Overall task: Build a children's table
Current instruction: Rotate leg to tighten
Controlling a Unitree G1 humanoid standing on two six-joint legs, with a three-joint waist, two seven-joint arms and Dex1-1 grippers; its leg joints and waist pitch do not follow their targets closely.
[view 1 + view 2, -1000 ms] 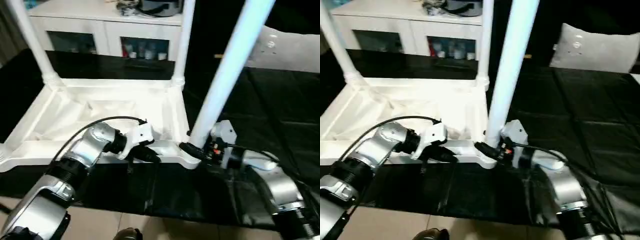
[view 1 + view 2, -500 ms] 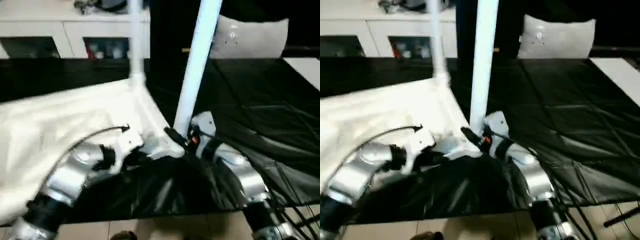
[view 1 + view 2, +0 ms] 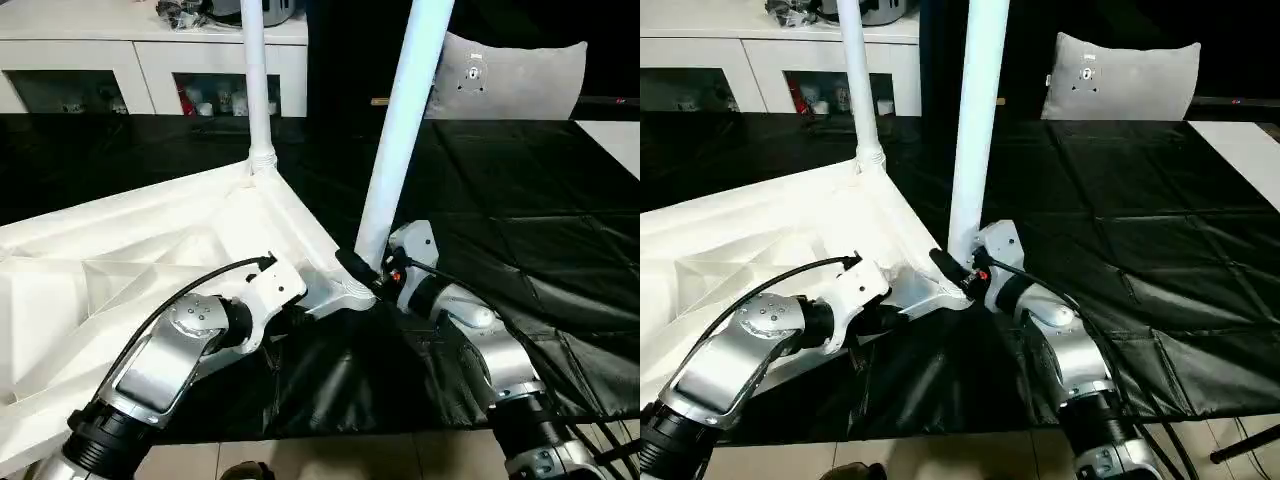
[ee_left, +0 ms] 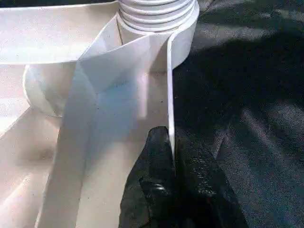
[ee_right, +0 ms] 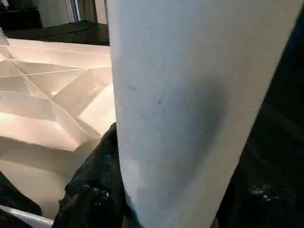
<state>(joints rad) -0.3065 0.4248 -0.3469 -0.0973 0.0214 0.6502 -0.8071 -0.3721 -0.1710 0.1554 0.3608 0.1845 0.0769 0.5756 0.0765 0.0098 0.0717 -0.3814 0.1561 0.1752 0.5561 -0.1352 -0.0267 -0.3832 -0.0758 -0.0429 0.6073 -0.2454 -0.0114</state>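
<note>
Two legs up: right gripper (image 3: 372,278) clamps near leg (image 3: 400,130) at its corner socket, left gripper (image 4: 172,166) pinches table top's (image 3: 150,270) rim beside it; next, probably seat leg fully, top steadied.

forearms (image 3: 165,365): silver, ribbed black cuffs | wrists: white housings | cables (image 3: 740,290): black
</note>
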